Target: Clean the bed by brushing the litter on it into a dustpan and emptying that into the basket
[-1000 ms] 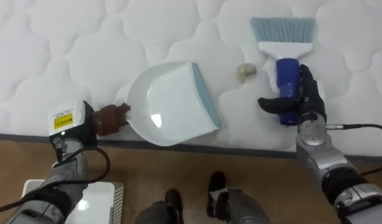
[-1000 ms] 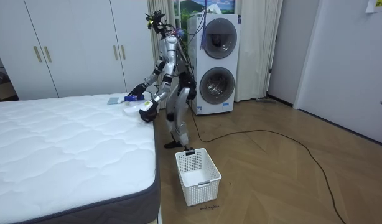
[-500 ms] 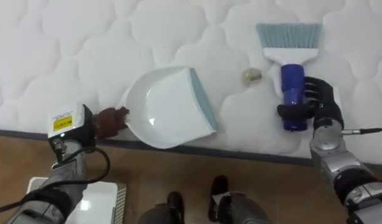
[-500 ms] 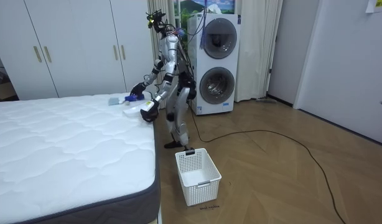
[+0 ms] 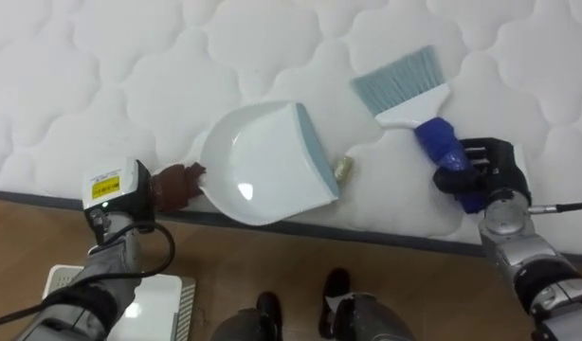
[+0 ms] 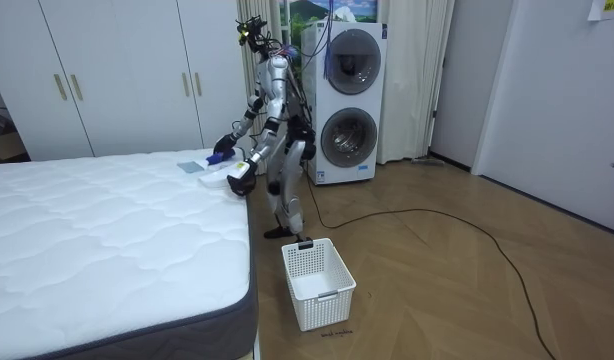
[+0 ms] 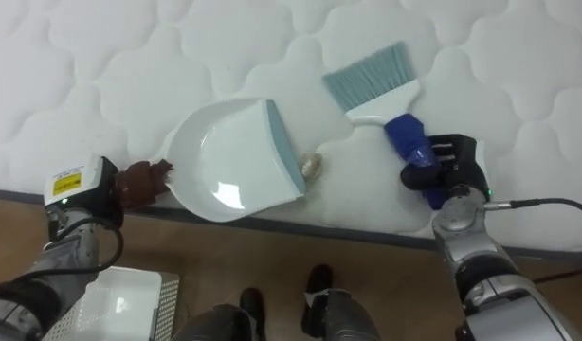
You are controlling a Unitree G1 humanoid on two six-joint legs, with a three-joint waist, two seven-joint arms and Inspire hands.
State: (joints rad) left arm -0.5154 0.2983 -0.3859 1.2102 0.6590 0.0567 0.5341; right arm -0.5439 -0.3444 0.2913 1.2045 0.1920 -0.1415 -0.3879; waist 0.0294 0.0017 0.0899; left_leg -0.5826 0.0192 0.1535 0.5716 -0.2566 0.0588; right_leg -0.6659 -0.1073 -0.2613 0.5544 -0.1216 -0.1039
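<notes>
Since a second ago your brush (image 5: 407, 93) has swung left and tilted, pushing the beige crumb (image 5: 343, 169) against the white dustpan (image 5: 258, 161) lip on the mattress (image 5: 130, 76). Your right hand (image 5: 485, 170) is curled round the brush's blue handle. Your left hand (image 5: 166, 188) sits at the pan's rear, closed on its handle.

Both eye views look steeply down, from above both hands; the room view, far off, shares the bed (image 6: 107, 230).
</notes>
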